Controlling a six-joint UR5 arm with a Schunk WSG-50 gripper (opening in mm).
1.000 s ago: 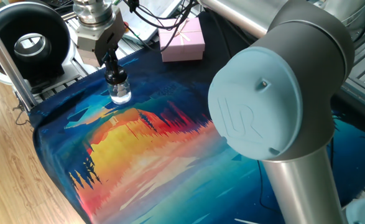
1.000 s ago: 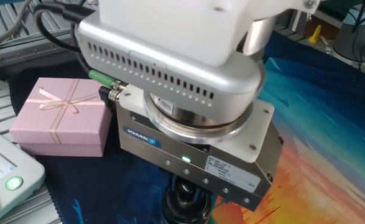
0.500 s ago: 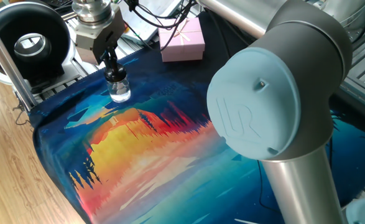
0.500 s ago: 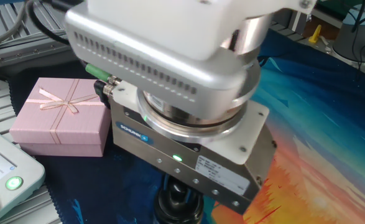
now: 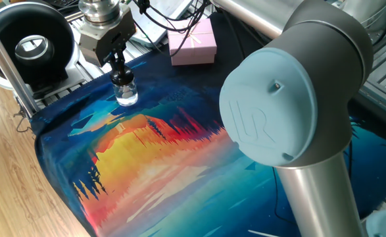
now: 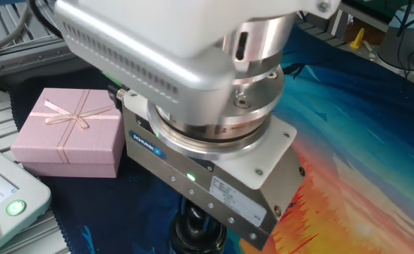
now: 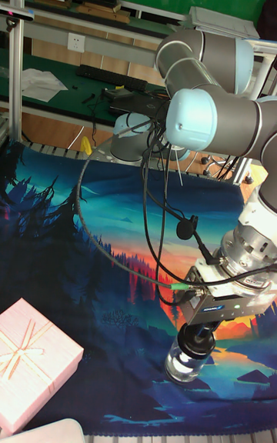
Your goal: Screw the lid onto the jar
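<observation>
Here the silver two-finger gripper stands straight above the tiny clear glass jar near a corner of the colourful landscape-print cloth, its dark fingers closed on the small black round lid that sits on the jar's neck. In the other fixed view the gripper's body bears a blue label reading "SCHUNK", and a green light glows beside it. A pink gift box with a ribbon bow lies nearby on the cloth.

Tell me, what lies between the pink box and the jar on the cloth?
Only bare cloth lies between the pink box and the jar; the tall fixed view shows it.
</observation>
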